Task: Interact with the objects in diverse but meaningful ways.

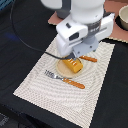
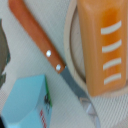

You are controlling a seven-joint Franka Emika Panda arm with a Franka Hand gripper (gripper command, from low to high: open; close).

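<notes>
A ridged yellow-orange block [image 1: 73, 66] lies on the tan round plate [image 1: 63, 69] in the middle of the striped placemat [image 1: 35, 82]. My gripper [image 1: 76, 58] hangs directly over the block, still clear of it; its fingers are too blurred to read. In the wrist view the block [image 2: 102, 45] fills one side, with the plate rim [image 2: 72, 47] beside it. An orange-handled knife [image 2: 37, 37] lies along the rim, and a pale blue-white carton [image 2: 27, 102] sits close by. A fingertip shows at the left edge of the wrist view.
An orange-handled fork [image 1: 67, 81] lies on the mat in front of the plate. The knife [image 1: 90, 59] pokes out at the exterior view's right of the plate. A bowl [image 1: 122, 18] stands on a brown board at the back right. A black cable [image 1: 22, 42] curves across the dark table.
</notes>
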